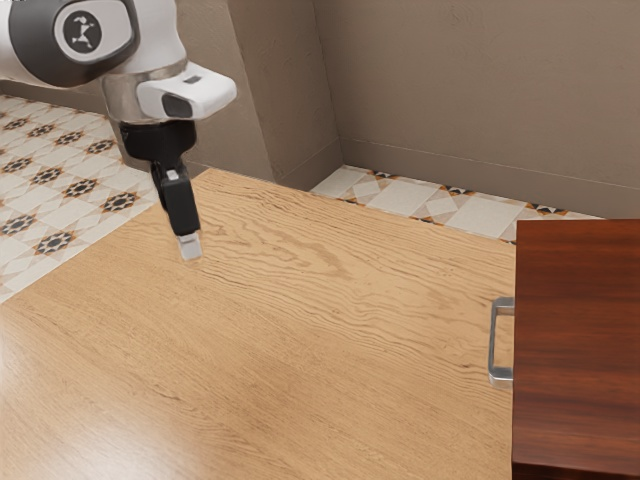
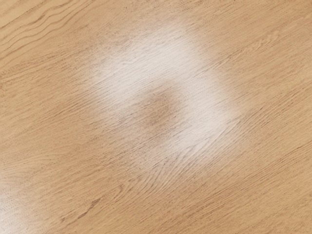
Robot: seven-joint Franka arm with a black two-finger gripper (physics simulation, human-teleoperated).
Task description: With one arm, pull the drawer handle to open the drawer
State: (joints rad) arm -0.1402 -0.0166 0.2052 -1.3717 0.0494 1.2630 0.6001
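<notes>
Drawer handle [image 1: 500, 341]: a grey metal bar standing off the near face of the dark wooden drawer unit [image 1: 578, 340] at the exterior view's right edge. My tool [image 1: 188, 245] hangs above the desk [image 1: 300, 330] toward the exterior view's left, well apart from the handle, holding nothing. It is seen edge-on, so I cannot tell whether it is spread or pressed together. The wrist view looks down on bare wood grain [image 2: 234, 195].

As I judge it, the step in hand is the approach. To do it well I should travel across the desk toward the handle and turn my hand so the tool straddles the bar across its length. I should arrive spread wide, centre on the bar's middle, then close. The pull should run straight away from the drawer face.
</notes>
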